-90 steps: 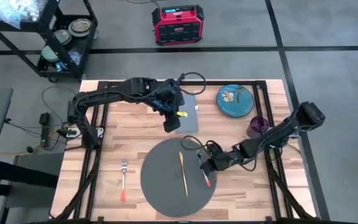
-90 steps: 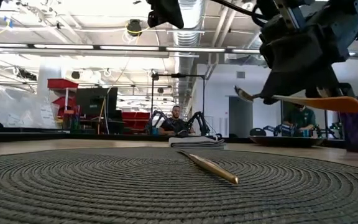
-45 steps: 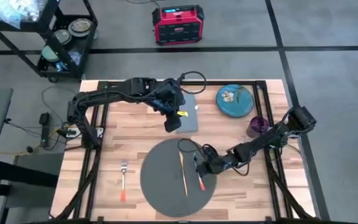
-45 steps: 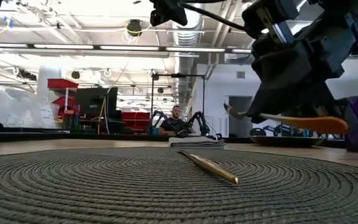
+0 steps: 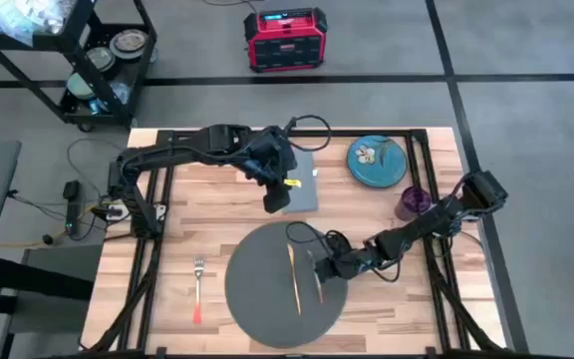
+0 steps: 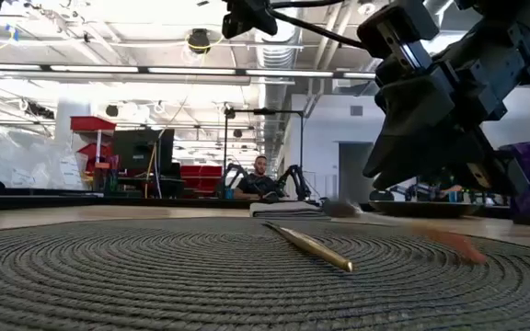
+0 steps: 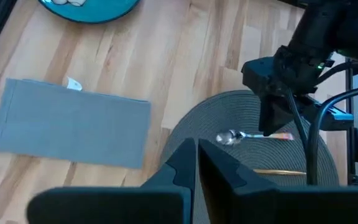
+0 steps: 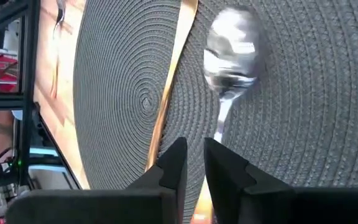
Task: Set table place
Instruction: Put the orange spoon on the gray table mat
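The right gripper (image 5: 319, 271) has swung further in over the round dark placemat (image 5: 257, 299), bringing the orange-handled spoon (image 8: 230, 56) down beside the gold utensil (image 5: 293, 279). Its fingers have let go of the spoon's stem. The left gripper (image 5: 275, 199) hangs over the grey napkin (image 7: 67, 121), fingers together, empty. The placemat lies on the table (image 5: 182, 214).

The right gripper (image 8: 194, 163) shows its two dark fingers (image 8: 173, 165) set close together, with the thin stem of a shiny silver spoon (image 8: 232, 53) running down between them. The spoon's bowl lies over the round dark grey woven placemat (image 8: 123, 93). Beside it a slim gold-coloured utensil (image 8: 171, 74) rests on the mat. Beyond the mat's edge, a fork (image 8: 57, 25) lies on the light wood surface (image 8: 67, 124).
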Action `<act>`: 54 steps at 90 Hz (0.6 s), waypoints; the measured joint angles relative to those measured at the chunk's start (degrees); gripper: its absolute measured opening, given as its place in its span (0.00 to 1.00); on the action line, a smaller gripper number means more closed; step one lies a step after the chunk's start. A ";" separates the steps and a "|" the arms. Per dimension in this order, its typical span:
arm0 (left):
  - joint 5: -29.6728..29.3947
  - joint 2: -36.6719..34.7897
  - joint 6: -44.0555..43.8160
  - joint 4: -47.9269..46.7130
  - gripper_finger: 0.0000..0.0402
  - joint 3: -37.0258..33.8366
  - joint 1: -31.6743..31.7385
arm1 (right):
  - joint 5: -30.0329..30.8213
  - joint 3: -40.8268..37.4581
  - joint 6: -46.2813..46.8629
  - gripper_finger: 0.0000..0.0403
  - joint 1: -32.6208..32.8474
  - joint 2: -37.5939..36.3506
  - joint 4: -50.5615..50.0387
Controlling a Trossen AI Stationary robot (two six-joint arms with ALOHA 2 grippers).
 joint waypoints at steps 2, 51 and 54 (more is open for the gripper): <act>-0.01 0.00 0.00 0.00 0.00 0.00 0.00 | 0.03 0.00 -0.03 0.11 0.06 0.00 -0.09; 11.02 0.02 -30.83 39.10 0.00 -33.62 -15.56 | -1.03 -0.02 -9.39 0.11 2.78 -10.30 -27.05; 10.85 0.02 -34.43 45.15 0.00 -36.22 -15.95 | -1.65 -0.01 -10.84 0.11 2.94 -11.06 -28.52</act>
